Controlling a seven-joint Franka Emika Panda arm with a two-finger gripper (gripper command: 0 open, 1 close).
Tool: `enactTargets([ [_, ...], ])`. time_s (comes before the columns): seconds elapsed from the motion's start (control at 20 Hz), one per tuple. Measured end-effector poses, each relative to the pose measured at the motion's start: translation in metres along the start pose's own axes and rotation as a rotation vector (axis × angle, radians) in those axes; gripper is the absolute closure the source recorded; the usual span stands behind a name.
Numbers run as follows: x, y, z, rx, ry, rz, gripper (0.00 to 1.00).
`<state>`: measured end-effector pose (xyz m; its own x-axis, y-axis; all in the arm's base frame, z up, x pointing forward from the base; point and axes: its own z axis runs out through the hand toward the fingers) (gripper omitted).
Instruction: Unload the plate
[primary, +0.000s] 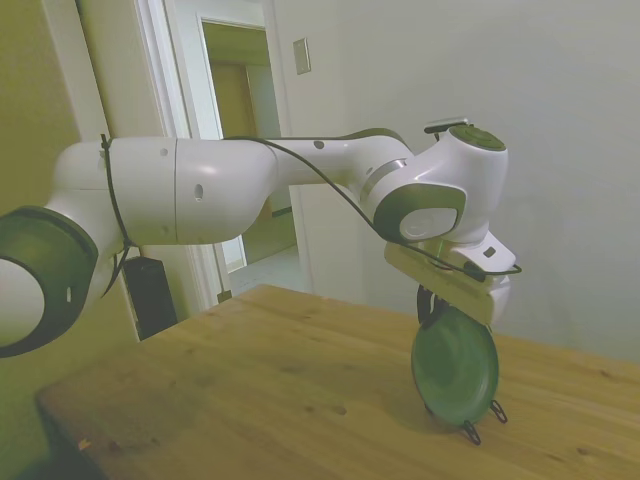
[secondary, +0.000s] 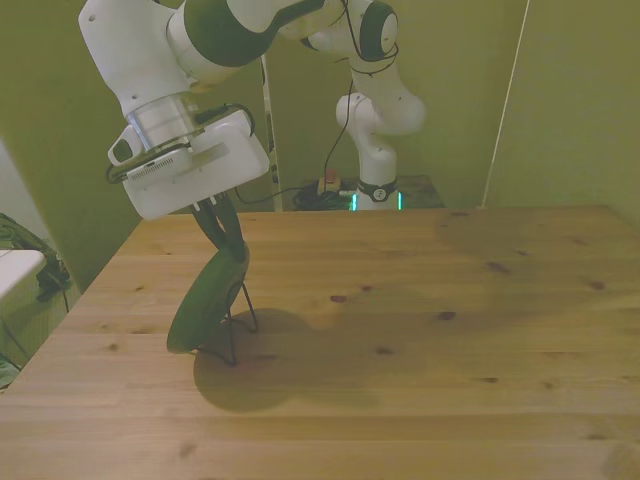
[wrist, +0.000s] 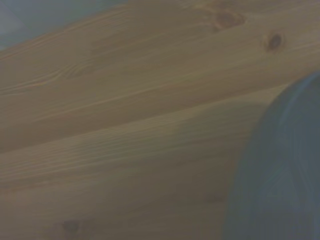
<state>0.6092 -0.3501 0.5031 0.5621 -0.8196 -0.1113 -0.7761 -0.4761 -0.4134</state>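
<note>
A dark green plate (primary: 455, 362) stands on edge in a thin black wire stand (secondary: 236, 322), gripped at its top rim.

The gripper (secondary: 226, 234) reaches down from above, its jaws pinching the plate's upper edge. The stand rests on the wooden counter (secondary: 420, 330), toward the front view's left.

Dim, yellow-green cast in side and front views, both soft and grainy; light from above throws a broad round shadow of the plate (secondary: 208, 298) and the arm across the bench (secondary: 420, 350); wrist view blurred, plate (wrist: 280, 175) rendered as an unfocused grey-green mass.
</note>
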Motion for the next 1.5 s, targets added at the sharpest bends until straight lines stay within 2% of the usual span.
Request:
enactTargets([
  [0.4,-0.019,-0.007,-0.051,0.039,0.051,-0.021,1.0],
  [0.7,-0.074,-0.029,-0.11,0.072,0.101,-0.089,1.0],
  [0.85,-0.109,-0.052,-0.119,0.062,0.104,-0.148,1.0],
  [0.95,-0.127,-0.072,-0.111,0.045,0.105,-0.175,1.0],
  [1.1,-0.142,-0.107,-0.082,0.019,0.1,-0.188,1.0],
  [1.3,-0.141,-0.153,-0.028,-0.013,0.106,-0.195,1.0],
  [1.5,-0.125,-0.186,0.041,-0.054,0.107,-0.194,1.0],
])
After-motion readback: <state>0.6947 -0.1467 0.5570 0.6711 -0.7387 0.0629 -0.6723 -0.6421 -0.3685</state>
